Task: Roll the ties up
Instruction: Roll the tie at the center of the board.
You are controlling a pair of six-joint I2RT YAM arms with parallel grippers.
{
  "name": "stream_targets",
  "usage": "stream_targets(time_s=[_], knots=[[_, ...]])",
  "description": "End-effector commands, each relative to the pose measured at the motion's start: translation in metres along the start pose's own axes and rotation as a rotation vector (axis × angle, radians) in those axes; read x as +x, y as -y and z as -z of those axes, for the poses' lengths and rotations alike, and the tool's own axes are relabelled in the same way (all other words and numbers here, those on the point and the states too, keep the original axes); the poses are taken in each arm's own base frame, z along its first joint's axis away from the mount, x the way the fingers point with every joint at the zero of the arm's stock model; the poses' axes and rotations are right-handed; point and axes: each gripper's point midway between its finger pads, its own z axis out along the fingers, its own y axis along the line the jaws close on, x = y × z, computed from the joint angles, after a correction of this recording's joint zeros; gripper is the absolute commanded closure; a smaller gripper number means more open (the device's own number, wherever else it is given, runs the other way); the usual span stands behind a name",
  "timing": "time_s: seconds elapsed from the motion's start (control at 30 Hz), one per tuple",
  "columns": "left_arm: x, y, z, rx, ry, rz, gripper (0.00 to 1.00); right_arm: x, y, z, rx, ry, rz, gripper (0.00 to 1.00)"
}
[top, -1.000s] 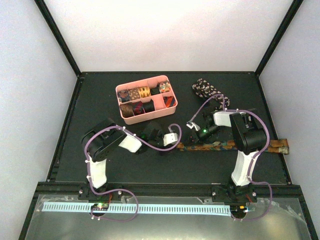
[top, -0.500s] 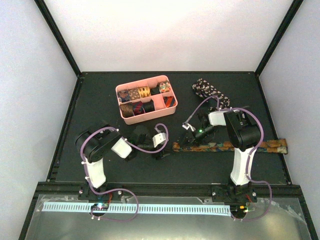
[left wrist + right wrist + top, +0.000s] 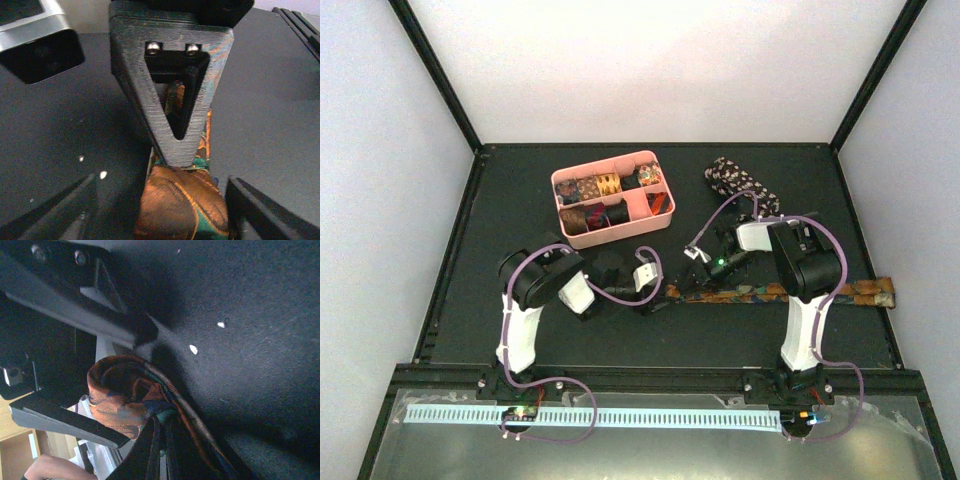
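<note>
A long tie (image 3: pixel 770 293) with an orange-brown-blue pattern lies across the table's right half, its left end wound into a small roll (image 3: pixel 180 205) (image 3: pixel 117 395). My right gripper (image 3: pixel 688 282) (image 3: pixel 162 445) is shut on the tie at that roll; its triangular finger (image 3: pixel 172 115) stands just behind the roll in the left wrist view. My left gripper (image 3: pixel 653 292) (image 3: pixel 161 192) is open, one finger on each side of the roll and neither touching it. A second, black speckled tie (image 3: pixel 735 180) lies bunched at the back right.
A pink divided tray (image 3: pixel 660 212) with several rolled ties in its compartments stands at the back left of centre. The flat tie's far end (image 3: pixel 888 293) reaches the table's right edge. Black frame rails border the table.
My left gripper has opened off the roll, and its arm drew back to the left, then came in again. The right gripper and the tie's rolled end shifted slightly left.
</note>
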Motion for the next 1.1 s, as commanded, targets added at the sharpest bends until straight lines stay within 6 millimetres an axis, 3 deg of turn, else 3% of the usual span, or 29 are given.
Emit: stream_targets(time_s=[0.0, 0.17, 0.3, 0.53, 0.63, 0.7, 0.8, 1.07], knots=[[0.004, 0.009, -0.011, 0.048, 0.000, -0.003, 0.35, 0.011, 0.058, -0.007, 0.257, -0.051, 0.006, 0.98], [0.009, 0.012, -0.010, -0.004, -0.077, -0.098, 0.55, 0.010, 0.053, -0.009, 0.220, -0.045, 0.010, 0.98], [0.014, 0.014, -0.009, -0.061, -0.179, -0.182, 0.64, 0.005, 0.045, -0.005, 0.206, -0.023, 0.037, 0.97], [0.033, 0.008, -0.005, -0.124, -0.409, -0.194, 0.67, -0.003, 0.030, 0.035, 0.219, 0.053, 0.071, 0.72], [0.041, 0.011, -0.005, -0.111, -0.484, -0.185, 0.68, -0.006, 0.008, 0.047, 0.167, 0.103, 0.114, 0.61], [0.048, 0.014, -0.005, -0.102, -0.529, -0.172, 0.68, -0.007, -0.009, 0.047, 0.111, 0.129, 0.126, 0.53], [0.051, 0.012, -0.007, -0.106, -0.558, -0.165, 0.69, -0.004, -0.025, 0.039, 0.054, 0.109, 0.137, 0.51], [0.053, 0.011, -0.011, -0.101, -0.575, -0.141, 0.68, 0.000, -0.013, 0.011, 0.053, 0.041, 0.090, 0.54]])
